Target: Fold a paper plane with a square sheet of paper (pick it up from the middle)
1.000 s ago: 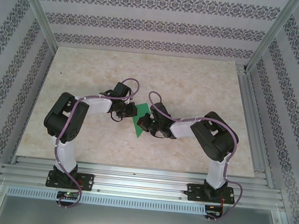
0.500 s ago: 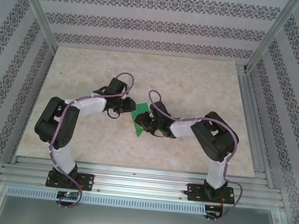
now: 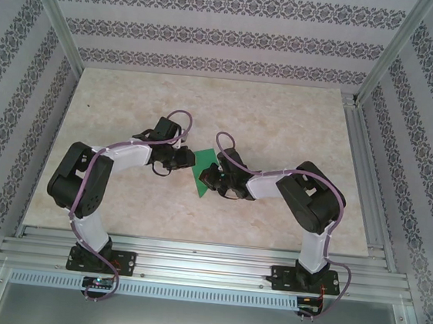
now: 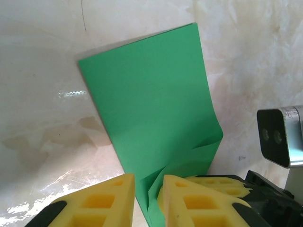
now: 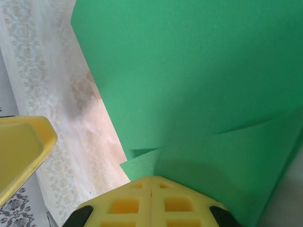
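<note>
One tabletop point(image 3: 282, 122), two arms, two claws and one square sheet of paper point(image 3: 199, 177): the bright green sheet lies on the tabletop's middle, between the two claws, partly folded with one flap raised. The left wrist view shows the left claw point(image 4: 147, 182) with its yellow fingers point(image 4: 94, 205) a little apart and a raised crease of the sheet below them; the gap is empty. The right wrist view shows the right claw point(image 5: 151, 184) with its tips together at the edge of the lifted flap. Since a second ago the left arm point(image 3: 116, 155) has risen, its elbow now higher and further left, while the right arm point(image 3: 291, 187) and the sheet stand much as they did.
</note>
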Motion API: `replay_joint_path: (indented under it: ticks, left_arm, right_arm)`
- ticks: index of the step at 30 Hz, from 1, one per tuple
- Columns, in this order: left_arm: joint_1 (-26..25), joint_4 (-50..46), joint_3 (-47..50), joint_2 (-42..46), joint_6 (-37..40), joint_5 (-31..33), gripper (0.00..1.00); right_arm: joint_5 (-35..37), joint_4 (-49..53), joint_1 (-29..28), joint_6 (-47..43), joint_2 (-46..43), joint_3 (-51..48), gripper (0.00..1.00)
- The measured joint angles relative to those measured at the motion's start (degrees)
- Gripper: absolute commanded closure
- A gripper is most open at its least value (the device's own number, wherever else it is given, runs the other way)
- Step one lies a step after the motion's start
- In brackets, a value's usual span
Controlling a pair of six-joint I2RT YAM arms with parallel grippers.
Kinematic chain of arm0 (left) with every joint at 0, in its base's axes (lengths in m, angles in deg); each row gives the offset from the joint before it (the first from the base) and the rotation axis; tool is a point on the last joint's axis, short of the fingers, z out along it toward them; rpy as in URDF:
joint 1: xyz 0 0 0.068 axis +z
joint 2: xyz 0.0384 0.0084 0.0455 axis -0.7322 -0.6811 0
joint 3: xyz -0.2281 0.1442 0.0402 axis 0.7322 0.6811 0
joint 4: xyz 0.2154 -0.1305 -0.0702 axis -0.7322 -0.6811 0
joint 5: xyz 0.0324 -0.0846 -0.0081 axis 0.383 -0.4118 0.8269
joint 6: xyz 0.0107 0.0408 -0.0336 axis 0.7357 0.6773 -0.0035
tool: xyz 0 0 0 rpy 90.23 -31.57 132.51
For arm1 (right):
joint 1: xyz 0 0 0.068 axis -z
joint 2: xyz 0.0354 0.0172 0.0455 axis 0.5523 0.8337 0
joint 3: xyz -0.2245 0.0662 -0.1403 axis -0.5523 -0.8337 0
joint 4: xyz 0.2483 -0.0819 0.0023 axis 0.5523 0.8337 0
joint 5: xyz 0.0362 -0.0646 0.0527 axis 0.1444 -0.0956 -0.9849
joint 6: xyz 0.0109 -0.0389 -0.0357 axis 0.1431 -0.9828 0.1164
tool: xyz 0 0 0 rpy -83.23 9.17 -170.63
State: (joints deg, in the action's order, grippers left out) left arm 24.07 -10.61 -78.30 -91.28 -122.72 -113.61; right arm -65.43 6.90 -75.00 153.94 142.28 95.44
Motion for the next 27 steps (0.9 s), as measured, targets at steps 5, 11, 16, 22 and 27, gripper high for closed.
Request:
replay_joint_path:
  ticks: [5,11,16,22,27]
  left_arm:
    - [-0.02,0.11,-0.13,-1.86,0.37,-0.66,0.78]
    - [-0.42,0.07,-1.79,-6.54,0.59,-0.57,0.80]
    - [-0.59,-0.17,-2.95,-7.32,0.61,-0.31,0.81]
    - [-0.70,-0.52,-3.08,-7.32,0.79,0.28,0.81]
    - [-0.70,-0.59,-3.13,-7.32,0.81,0.28,0.82]
  right_arm:
    - [-0.42,-0.02,0.00,-1.44,0.00,0.00,0.98]
    - [-0.72,-0.04,0.00,-3.13,0.00,0.02,0.98]
    - [-1.18,-0.20,-0.02,-4.24,0.00,0.02,0.97]
    - [-1.88,-0.24,-0.04,-5.14,0.00,0.02,0.96]
    - [-2.05,-0.24,-0.04,-5.73,-0.02,0.02,0.95]
